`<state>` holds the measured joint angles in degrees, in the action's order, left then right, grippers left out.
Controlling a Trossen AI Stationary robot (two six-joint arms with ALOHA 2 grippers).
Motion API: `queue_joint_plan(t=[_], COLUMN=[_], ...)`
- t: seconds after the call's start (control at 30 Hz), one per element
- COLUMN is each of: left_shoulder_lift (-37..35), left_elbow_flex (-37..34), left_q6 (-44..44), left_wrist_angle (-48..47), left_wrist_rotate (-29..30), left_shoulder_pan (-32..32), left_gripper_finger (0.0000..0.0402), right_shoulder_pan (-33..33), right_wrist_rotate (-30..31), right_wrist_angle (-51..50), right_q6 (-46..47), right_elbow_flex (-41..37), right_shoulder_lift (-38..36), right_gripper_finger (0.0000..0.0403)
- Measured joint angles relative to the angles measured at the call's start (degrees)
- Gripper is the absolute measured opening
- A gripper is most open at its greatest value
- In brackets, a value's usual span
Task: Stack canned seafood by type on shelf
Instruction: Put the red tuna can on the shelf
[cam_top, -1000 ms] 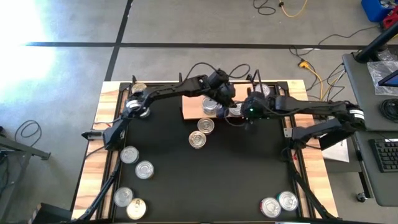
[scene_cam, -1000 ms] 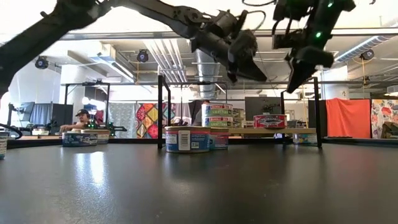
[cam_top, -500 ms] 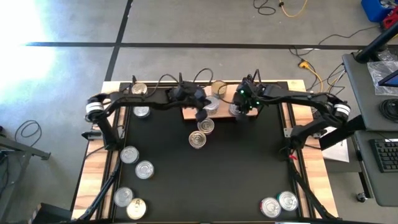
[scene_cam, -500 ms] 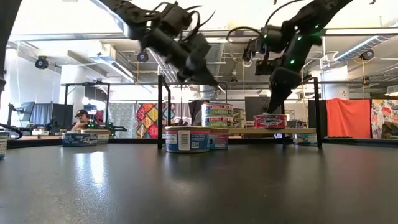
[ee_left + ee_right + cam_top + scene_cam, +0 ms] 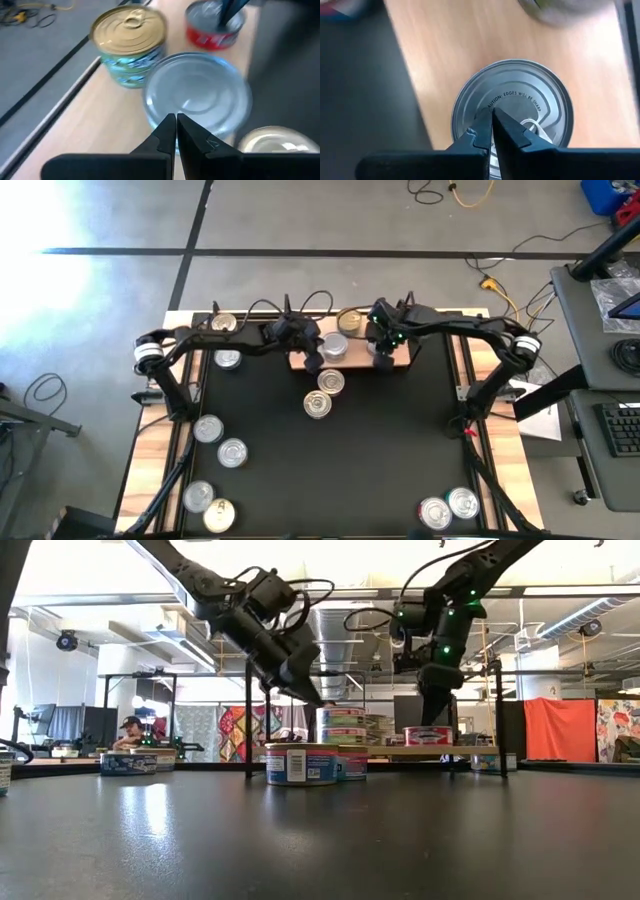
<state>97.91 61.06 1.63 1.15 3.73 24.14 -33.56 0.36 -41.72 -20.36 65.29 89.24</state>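
The shelf (image 5: 402, 362), a light-wood board with black wire posts, stands at the table's far middle. On it are a stack of tins with a silver lid on top (image 5: 197, 100), a gold-lidded tin (image 5: 129, 42) and a red-labelled tin (image 5: 428, 735). My left gripper (image 5: 318, 700) is shut. It slants down at the near rim of the stack's top tin. My right gripper (image 5: 491, 114) is shut and points down over the silver lid (image 5: 512, 107) of the red-labelled tin. My left gripper has its shut tips at the near rim (image 5: 172, 107) of the top tin's lid, slanting down from the table's left. Whether they touch it, I cannot tell. My right gripper has its shut tips over the middle of the red tin's lid (image 5: 507, 100), from above. Whether they touch, I cannot tell.
Two tins (image 5: 330, 382) (image 5: 318, 404) stand on the black table just in front of the shelf. Several more (image 5: 232, 452) stand along the left side, two (image 5: 450, 508) at the near right, and two (image 5: 228, 358) at the far left.
My left gripper has gone toward the table's left and down, tipping steeper, from above the shelf to the stack's near side. My right gripper has gone toward the far edge and down, over the red tin. Both have stayed shut. In the low view the shelf has shifted slightly left.
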Motion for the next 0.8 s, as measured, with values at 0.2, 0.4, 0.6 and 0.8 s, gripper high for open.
queue_joint_plan(t=[0.2,0.4,0.6,0.8], left_shoulder_lift=[-0.12,-0.23,-0.75,-1.92], left_elbow_flex=[-0.07,-0.09,-0.09,-0.13], left_q6=[1.75,4.71,6.18,6.70], left_wrist_angle=[-2.24,-2.49,-3.24,-5.78], left_wrist_rotate=[0.12,0.09,-0.07,-0.14], left_shoulder_pan=[1.61,1.71,1.75,1.80], left_gripper_finger=[0.0000,0.0000,0.0000,0.0000], right_shoulder_pan=[-2.12,-2.92,-4.48,-5.31], right_wrist_rotate=[2.63,6.72,11.19,16.54], right_wrist_angle=[-0.14,5.25,6.07,6.52], right_q6=[-8.53,-17.13,-26.33,-31.72], right_elbow_flex=[0.86,0.86,0.86,0.86], right_shoulder_lift=[1.43,2.30,3.21,3.86], right_gripper_finger=[0.0009,0.0009,0.0009,0.0009])
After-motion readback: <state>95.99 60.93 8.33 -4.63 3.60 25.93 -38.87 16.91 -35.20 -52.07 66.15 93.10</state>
